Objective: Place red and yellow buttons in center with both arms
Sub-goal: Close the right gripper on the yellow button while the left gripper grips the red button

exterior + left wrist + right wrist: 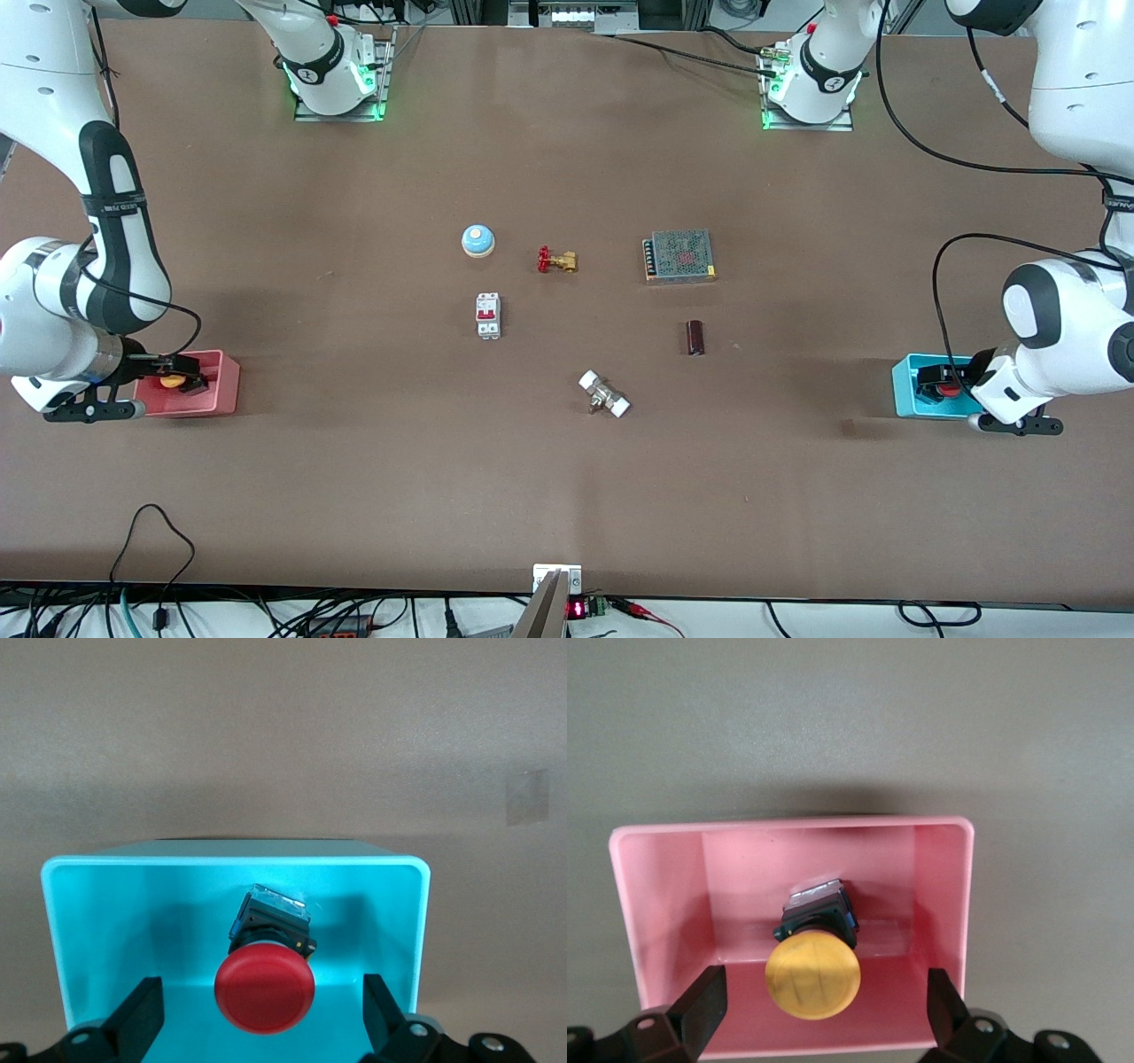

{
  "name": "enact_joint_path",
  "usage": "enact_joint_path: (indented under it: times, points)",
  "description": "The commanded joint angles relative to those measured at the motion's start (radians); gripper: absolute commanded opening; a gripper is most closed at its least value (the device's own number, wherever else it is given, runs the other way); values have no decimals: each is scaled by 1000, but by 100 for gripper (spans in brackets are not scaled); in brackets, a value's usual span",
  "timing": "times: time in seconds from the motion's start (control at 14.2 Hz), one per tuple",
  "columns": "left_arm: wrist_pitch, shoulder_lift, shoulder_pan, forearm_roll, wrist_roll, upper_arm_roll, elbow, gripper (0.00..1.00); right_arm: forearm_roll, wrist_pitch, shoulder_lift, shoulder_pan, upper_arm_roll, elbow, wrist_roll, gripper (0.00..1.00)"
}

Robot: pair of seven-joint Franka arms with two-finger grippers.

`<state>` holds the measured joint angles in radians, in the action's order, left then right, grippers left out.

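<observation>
Both grippers' jaws gape around half-hidden red button [264,990] and yellow button [812,975].

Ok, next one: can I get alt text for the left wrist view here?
A red button with a round cap on a black body lies inside a cyan bin, between the two open black fingers of the left claw, which do not touch it. Plain brown tabletop surrounds the bin.

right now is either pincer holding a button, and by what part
Neither. The left pincer stands open around the red button in the cyan bin; the right pincer stands open around the yellow button in the pink bin, fingers clear of both caps.
</observation>
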<state>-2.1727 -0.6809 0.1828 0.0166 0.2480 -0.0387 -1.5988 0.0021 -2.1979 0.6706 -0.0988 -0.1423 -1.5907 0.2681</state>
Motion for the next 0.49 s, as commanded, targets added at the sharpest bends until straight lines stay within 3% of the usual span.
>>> enact_joint_path:
  times: [0.0,0.21,0.42]
  points:
    - [-4,-3,0,-18,5,-3,14,84,4,-17,29,-9,12,23,16,100]
    - [1,-2,0,-18,2,-3,13,57,4,-28,35,-10,12,23,16,100]
    - [4,4,0,-18,1,-3,13,41,6,-28,41,-10,12,23,14,100]
